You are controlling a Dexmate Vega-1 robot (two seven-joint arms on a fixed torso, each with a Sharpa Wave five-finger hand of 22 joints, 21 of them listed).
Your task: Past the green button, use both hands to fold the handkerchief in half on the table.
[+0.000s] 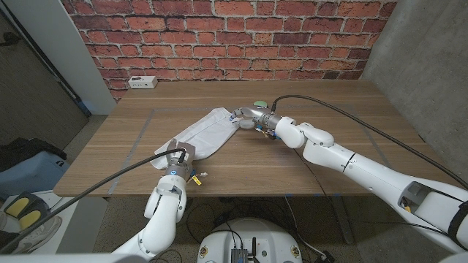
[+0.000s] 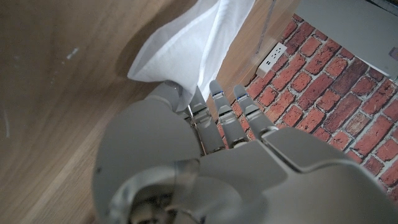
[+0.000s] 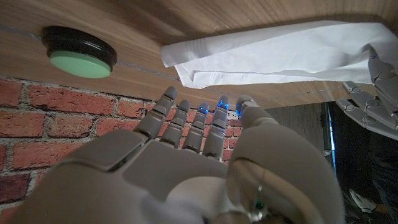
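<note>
Two layers of white handkerchief (image 1: 206, 129) already lie on the table (image 1: 344, 120) as a long narrow band, running from my left hand (image 1: 175, 157) near the front edge up to my right hand (image 1: 248, 118) beside the green button (image 1: 259, 104). I judge the fold is made and I am at each end only to keep or finish the alignment.

My left hand sits at the near end of the cloth. From the left wrist view the corner (image 2: 158, 71) lies right at my fingertips (image 2: 217, 87), but I cannot tell whether I pinch it or merely touch it. My right hand is at the far end with fingers extended and apart; in the right wrist view they (image 3: 186, 115) stop just short of the cloth's edge (image 3: 180, 65), holding nothing.

The head view gives the whole layout: the band's diagonal run, both arms, a white socket strip (image 1: 142, 82) by the brick wall. It hides only the lower part of the button behind my right hand's bulk. The right wrist view shows the button (image 3: 79, 59) whole, well beside the cloth, and the doubled edge where one layer overlaps the other. It also catches my other hand (image 3: 373, 93) at the cloth's opposite end.
</note>
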